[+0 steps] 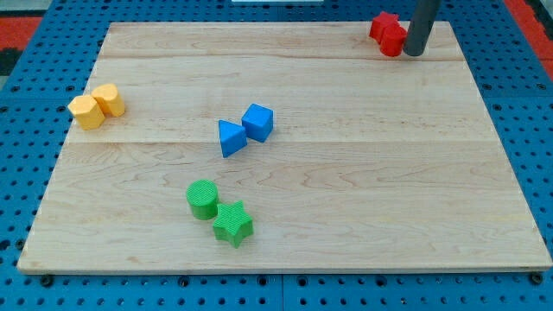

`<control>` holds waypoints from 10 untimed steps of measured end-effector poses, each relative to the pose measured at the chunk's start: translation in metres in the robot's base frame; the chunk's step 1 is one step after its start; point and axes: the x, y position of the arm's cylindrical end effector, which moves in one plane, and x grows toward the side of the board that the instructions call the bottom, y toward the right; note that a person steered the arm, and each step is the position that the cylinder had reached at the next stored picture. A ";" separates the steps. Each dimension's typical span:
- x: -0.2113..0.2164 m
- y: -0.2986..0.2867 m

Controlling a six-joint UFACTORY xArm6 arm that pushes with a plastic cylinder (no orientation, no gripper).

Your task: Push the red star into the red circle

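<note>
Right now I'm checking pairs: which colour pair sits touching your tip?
The red pair, at the view's top right: my tip is against its right side. The yellow, blue and green pairs lie far off.

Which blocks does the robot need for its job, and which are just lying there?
For the job:
- red blocks, star and circle pressed together at the view's top right; the star is behind, the circle in front
- my tip, just right of them

Just lying about:
- yellow blocks
- blue triangle
- blue cube
- green cylinder
- green star
</note>
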 end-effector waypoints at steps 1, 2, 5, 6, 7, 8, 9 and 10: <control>0.000 0.000; 0.002 0.017; -0.073 0.071; -0.073 0.045; -0.063 -0.039; -0.049 -0.088; -0.048 -0.110; -0.071 -0.137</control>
